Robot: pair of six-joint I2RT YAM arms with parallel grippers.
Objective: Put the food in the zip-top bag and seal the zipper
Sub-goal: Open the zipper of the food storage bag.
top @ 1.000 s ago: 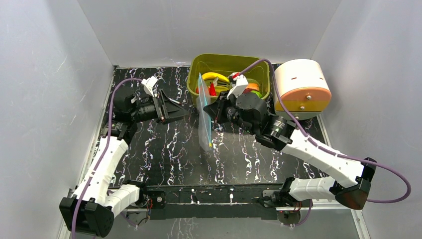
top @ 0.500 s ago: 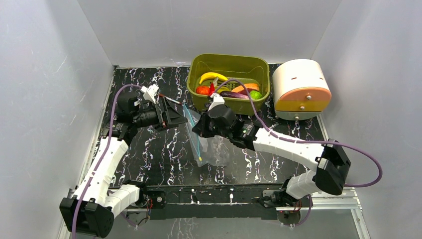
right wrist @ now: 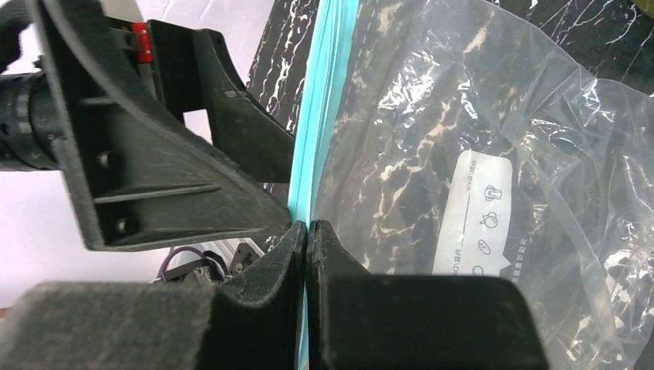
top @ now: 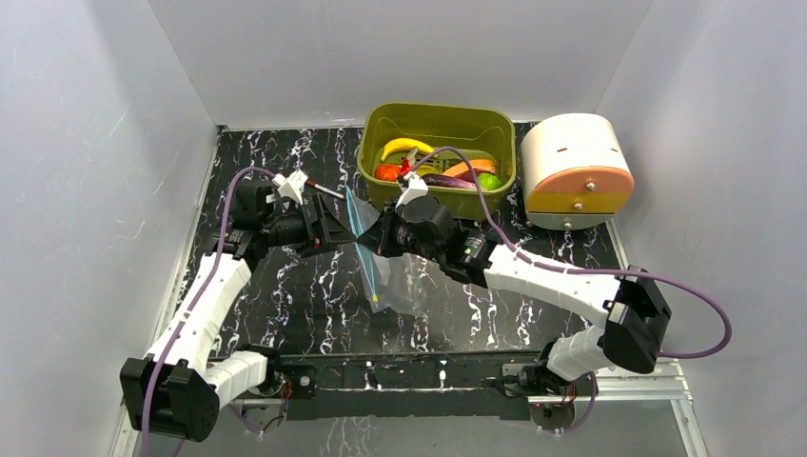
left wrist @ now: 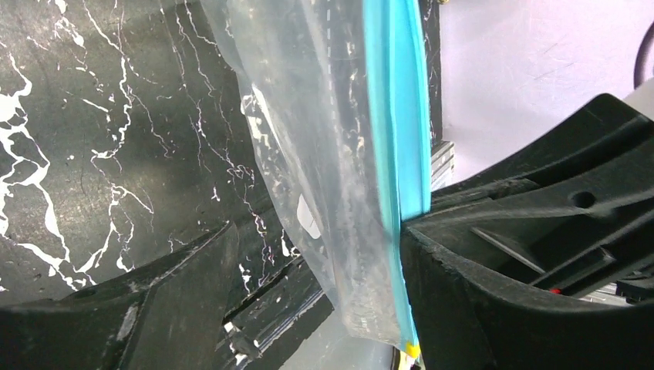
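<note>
Zip-top bag (top: 390, 281) hangs from right jaws, between left jaws.

1. The right gripper (top: 371, 238) is clamped on the teal zipper (top: 370, 276), and the clear zip-top bag (top: 395, 283) droops below its fingers.
2. The left gripper (top: 335, 229) sits just across that strip, fingertips facing it.
3. Beyond both sets of fingers, the food (top: 404, 148) lies in a green tub (top: 438, 110).

Left gripper (left wrist: 316, 231) wide, right gripper (right wrist: 307, 231) tight
</note>
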